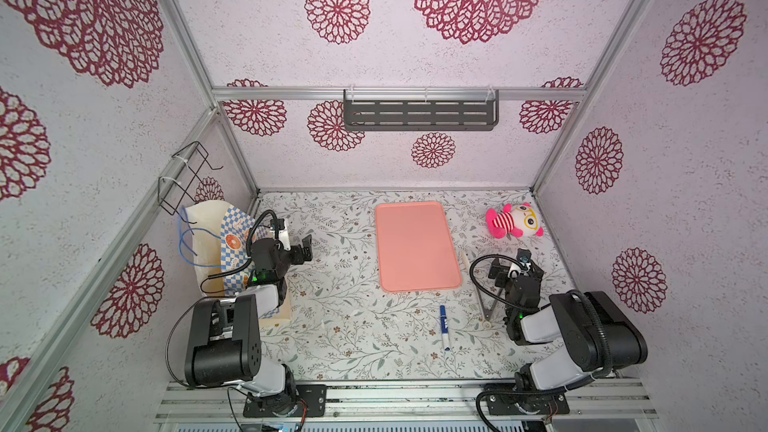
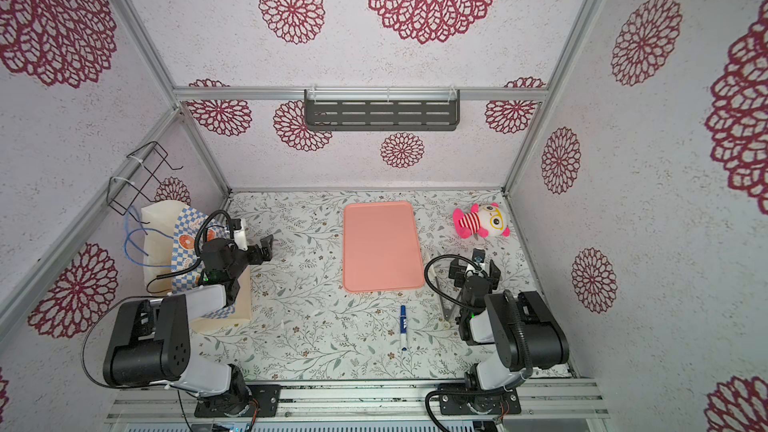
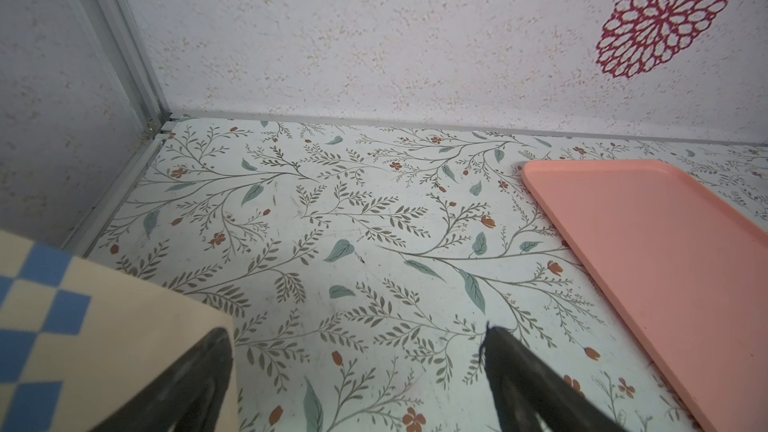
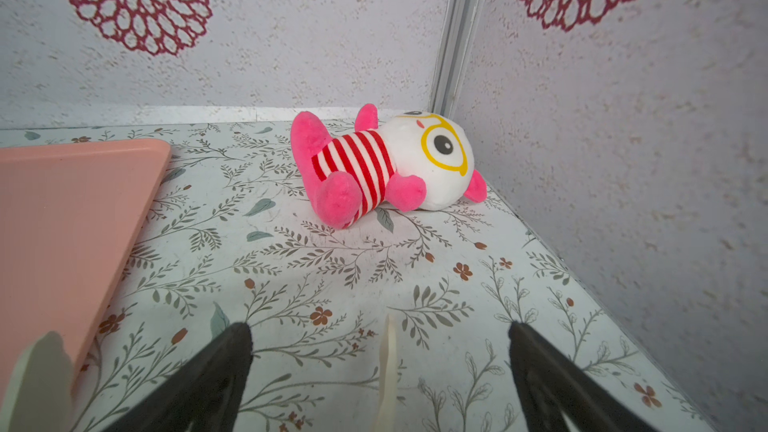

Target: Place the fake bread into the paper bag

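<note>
Both left pincer [image 3: 356,338] and right pincer [image 4: 380,330] were held open, empty; no fake bread was seen outside; paper bag [image 1: 232,222] judged best approached tipped.

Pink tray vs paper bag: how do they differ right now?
The pink tray lies flat mid-table; the paper bag lies tipped on its side by the left wall. The tray is plain pink; the bag is cream with blue checks, orange prints and blue cord handles. The tray shows bare; the bag's inside cannot be judged. Both rest on the table.
</note>
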Robot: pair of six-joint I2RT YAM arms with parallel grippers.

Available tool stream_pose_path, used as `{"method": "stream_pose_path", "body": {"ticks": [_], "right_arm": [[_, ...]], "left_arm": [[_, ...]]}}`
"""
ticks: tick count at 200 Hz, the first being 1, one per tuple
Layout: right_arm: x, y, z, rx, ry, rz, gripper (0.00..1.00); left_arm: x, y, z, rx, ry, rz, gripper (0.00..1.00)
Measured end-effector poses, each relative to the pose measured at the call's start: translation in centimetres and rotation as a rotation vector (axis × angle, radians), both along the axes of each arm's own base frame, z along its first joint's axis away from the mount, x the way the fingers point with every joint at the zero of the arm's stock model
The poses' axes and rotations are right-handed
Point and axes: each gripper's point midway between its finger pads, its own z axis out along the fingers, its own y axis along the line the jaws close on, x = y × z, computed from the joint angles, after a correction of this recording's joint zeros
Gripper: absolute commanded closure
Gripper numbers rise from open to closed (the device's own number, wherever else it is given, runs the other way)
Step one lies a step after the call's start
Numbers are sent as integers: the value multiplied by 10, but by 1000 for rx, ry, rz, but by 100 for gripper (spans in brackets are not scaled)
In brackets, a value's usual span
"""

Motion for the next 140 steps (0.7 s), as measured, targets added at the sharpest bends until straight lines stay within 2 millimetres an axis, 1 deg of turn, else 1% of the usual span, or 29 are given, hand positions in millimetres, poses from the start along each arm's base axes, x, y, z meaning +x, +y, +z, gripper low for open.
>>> {"method": "stream_pose_path", "body": {"ticks": [28,49,74,93,107,116,140], "right_arm": [[-5,3,-1,-16,-2,12,1],[4,2,-1,-13,13,4,1],[13,-5,3,-1,15,-23,1],[11,-6,1,-3,20,-31,1],[7,-8,-5,-6,38,-39,1],[8,-9,-7,-1,51,-42,1],[10,-12,-7,7,52,-53,1]], "left_arm": [[-8,9,-1,9,-48,58,2],[-14,12,-6,17,-62,82,3],[-13,15,-1,18,-91,96,3],[-13,16,1,20,-99,105,3],[-13,17,2,21,-102,109,3],[-13,17,2,22,-103,110,3],[-13,17,2,23,-107,113,2]]}}
